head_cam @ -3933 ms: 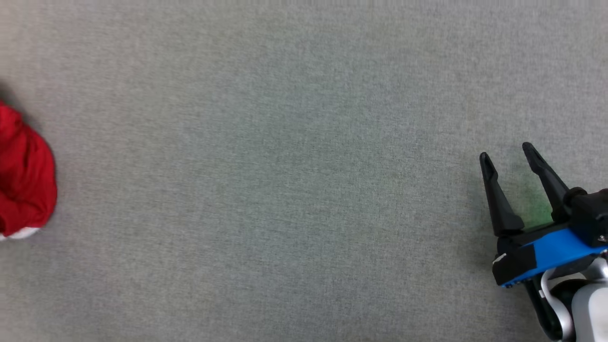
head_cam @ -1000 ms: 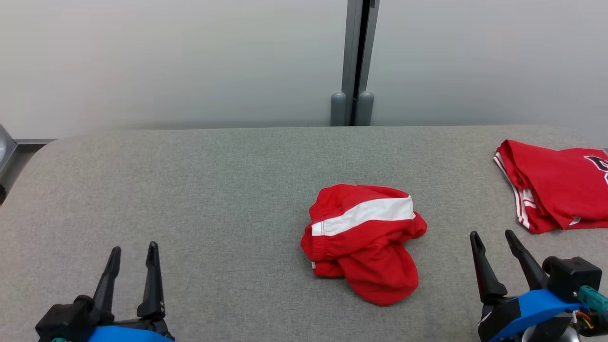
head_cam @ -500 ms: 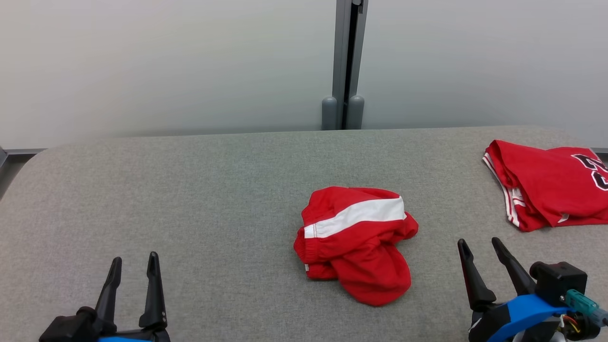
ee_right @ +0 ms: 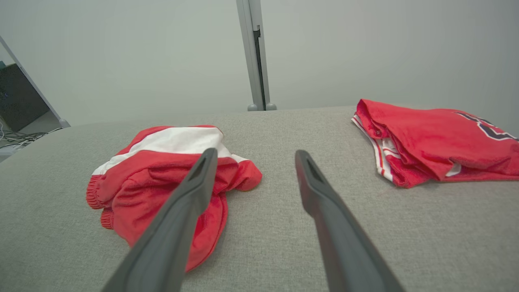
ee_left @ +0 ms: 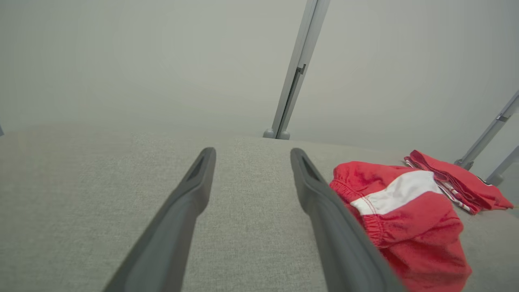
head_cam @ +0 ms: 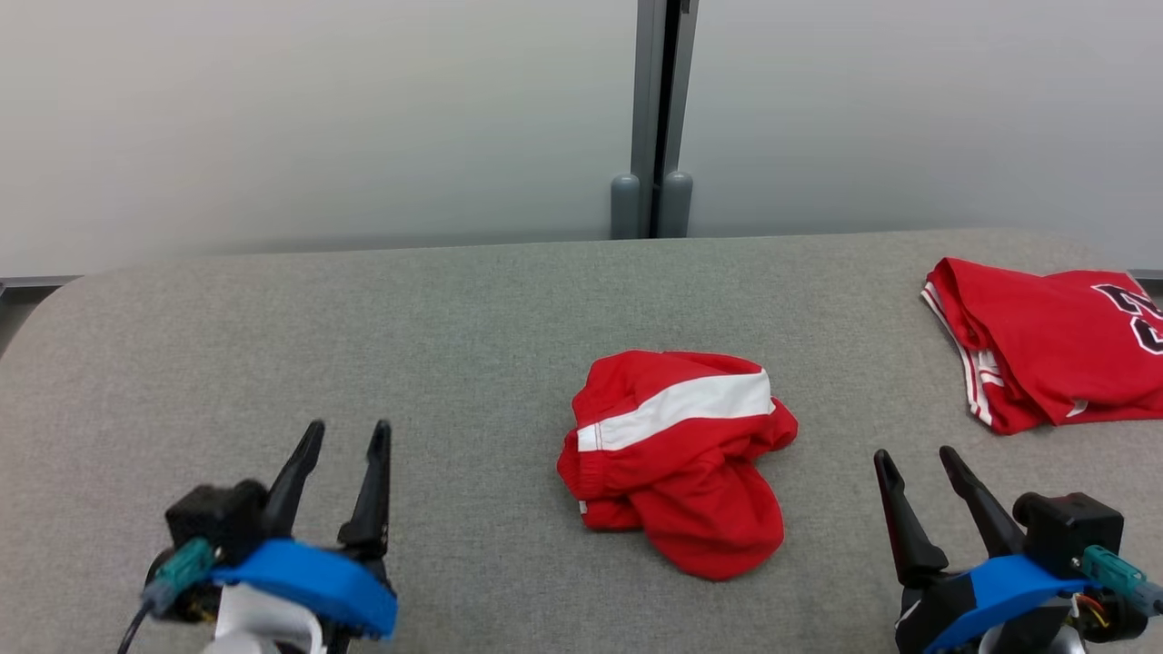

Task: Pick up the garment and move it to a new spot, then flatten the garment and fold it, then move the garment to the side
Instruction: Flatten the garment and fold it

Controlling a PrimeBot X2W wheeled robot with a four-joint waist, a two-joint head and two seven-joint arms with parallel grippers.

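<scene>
The garment (head_cam: 677, 472) is a crumpled pair of red shorts with a broad white stripe, lying in a heap near the middle of the grey padded table (head_cam: 454, 318). My left gripper (head_cam: 350, 427) is open and empty over the table, well to the left of the heap. In the left wrist view the garment (ee_left: 405, 219) lies just right of my left gripper (ee_left: 252, 152). My right gripper (head_cam: 913, 454) is open and empty, a little to the right of the heap. From the right wrist, the garment (ee_right: 154, 162) sits left of and partly behind my right gripper (ee_right: 255, 152).
A second red garment, a folded jersey (head_cam: 1045, 345) with white trim and dark lettering, lies at the table's far right, also as the jersey (ee_right: 429, 134). A pale wall with a grey vertical post (head_cam: 652, 118) stands behind the table's far edge.
The head camera rose from a close look at the table to the whole table. In the last half second my left gripper moved forward and right, showing more of its blue wrist. The garment lies still.
</scene>
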